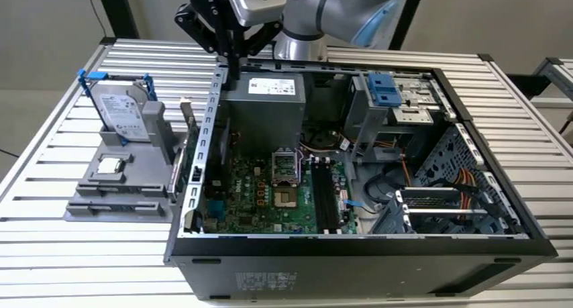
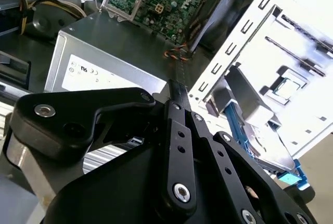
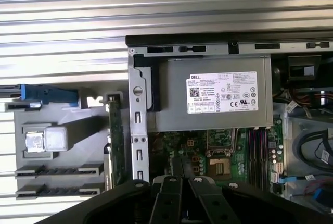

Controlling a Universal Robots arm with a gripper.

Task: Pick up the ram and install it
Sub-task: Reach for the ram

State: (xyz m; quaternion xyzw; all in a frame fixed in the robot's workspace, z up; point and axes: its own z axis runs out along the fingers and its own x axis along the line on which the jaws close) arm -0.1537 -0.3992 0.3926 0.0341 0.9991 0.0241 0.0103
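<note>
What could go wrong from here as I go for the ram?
1. The ram stands on edge in the grey holder, right beside the case wall. The tool, hanging by that wall's top edge, could strike the rim while descending.
2. The tool looks shut; lowered like this it might land on the ram's top edge rather than around it.
3. A blue cable lies beside the black slots and might snag during seating.

Bright, soft shadows, glare seemingly from above
</note>
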